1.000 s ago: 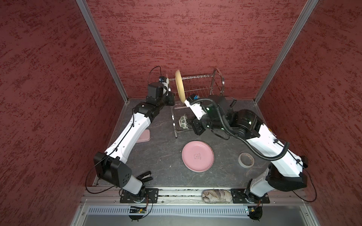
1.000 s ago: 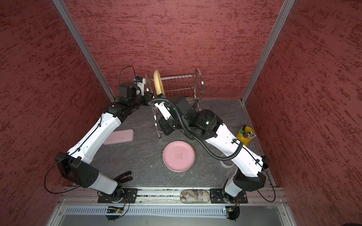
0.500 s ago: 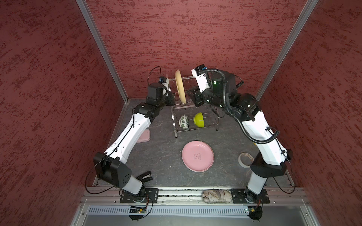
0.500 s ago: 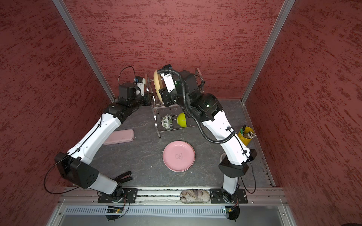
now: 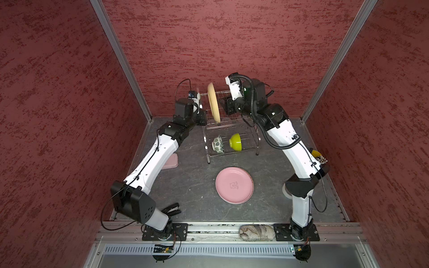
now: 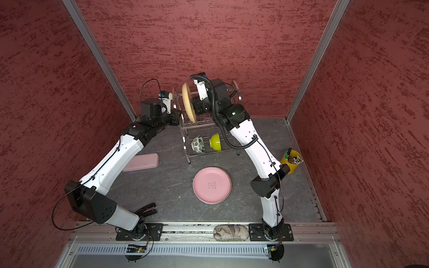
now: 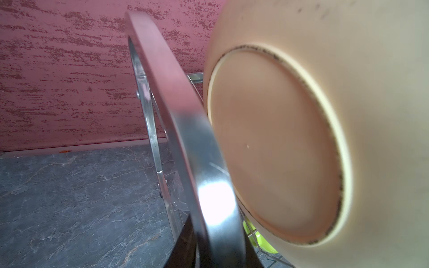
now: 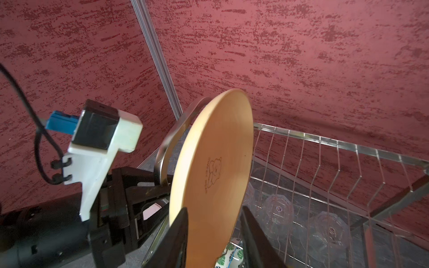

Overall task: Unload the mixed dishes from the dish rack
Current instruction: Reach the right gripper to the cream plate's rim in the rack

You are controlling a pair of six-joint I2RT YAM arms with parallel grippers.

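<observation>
**A:** We've got the two-tier shiny steel wire dish rack (image 5: 229, 126) at the back of the bench (image 5: 190, 185), and the tan-yellow round plate with the bear drawing (image 8: 216, 162) stands on edge in its top tier.

**B:** Yep. Our left tool (image 8: 153, 191) pinches the rack's arched handle (image 7: 185, 116); our right tool (image 8: 213, 211) is opening just right of the plate's rim. Looks stiff, light, kinda slick, so we'd clamp well onto the rim.

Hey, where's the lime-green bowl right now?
In both top views the lime-green bowl lies on the lower tier of the dish rack, just right of the green-leaf bowl.
</observation>
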